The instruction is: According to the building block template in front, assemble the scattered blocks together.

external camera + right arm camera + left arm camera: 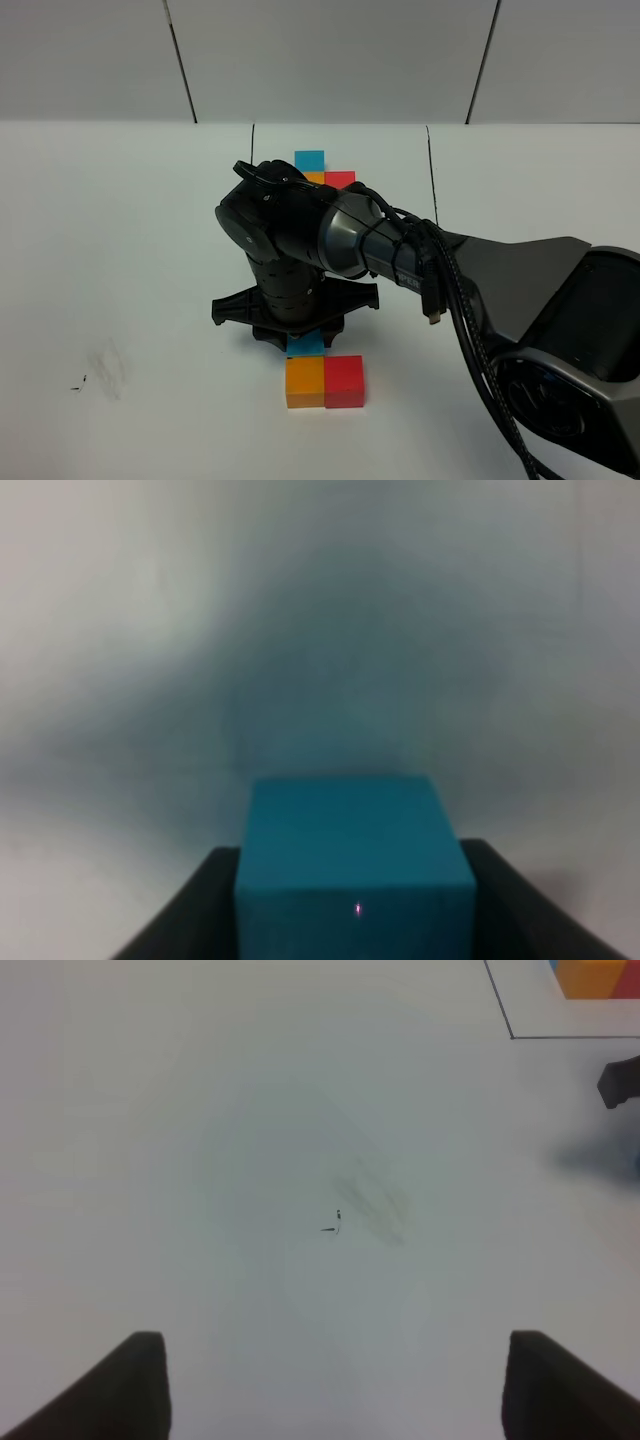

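- The white surface (120, 260) carries everything; it has a faint smudge on the left part, and thin black lines are drawn on it.
- The right arm (330, 235) reaches across the middle and points straight down.
- The building block template (322, 172) lies at the far side, behind the arm; only its light blue, orange and red tops show.
- The orange block (304, 383) and the red block (344, 382) stand touching side by side at the near side.
- The right pincer (350, 920) is pinching the light blue block (345, 855), just behind the orange one; if they touch I cannot tell.
- The left pincer (335, 1390) is spread over bare surface, holding nothing.
- I judge the step is placing the last block. The next move calls for setting it flush against the orange one, then letting go.
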Tool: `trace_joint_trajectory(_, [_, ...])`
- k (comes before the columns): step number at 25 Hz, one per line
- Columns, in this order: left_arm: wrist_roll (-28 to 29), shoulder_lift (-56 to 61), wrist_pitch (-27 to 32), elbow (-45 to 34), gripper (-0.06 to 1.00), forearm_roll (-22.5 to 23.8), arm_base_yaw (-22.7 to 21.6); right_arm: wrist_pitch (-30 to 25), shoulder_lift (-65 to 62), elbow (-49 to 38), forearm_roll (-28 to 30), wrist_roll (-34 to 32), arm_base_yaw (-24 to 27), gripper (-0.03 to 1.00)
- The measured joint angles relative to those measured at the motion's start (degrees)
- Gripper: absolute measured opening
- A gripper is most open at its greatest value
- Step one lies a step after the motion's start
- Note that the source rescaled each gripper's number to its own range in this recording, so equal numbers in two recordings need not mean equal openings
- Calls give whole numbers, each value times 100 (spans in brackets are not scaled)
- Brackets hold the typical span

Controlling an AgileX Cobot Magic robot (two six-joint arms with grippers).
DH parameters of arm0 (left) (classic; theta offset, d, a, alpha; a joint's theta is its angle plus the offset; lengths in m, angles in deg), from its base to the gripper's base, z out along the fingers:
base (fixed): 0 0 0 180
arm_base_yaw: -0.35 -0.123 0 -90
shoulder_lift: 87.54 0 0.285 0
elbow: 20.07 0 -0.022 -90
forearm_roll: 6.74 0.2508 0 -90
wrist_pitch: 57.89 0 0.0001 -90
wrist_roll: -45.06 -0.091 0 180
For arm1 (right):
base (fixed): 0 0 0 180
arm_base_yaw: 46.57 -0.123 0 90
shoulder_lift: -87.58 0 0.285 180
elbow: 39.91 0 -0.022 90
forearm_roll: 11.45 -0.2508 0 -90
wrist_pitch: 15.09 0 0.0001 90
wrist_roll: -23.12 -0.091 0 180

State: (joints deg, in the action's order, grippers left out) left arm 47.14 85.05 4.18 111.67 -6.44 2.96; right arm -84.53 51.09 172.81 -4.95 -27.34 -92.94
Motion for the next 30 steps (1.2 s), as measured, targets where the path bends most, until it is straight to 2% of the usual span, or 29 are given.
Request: trace_joint_trajectory(30, [5, 0, 0, 0, 50, -30, 0, -2, 35, 5, -5, 86, 0, 25])
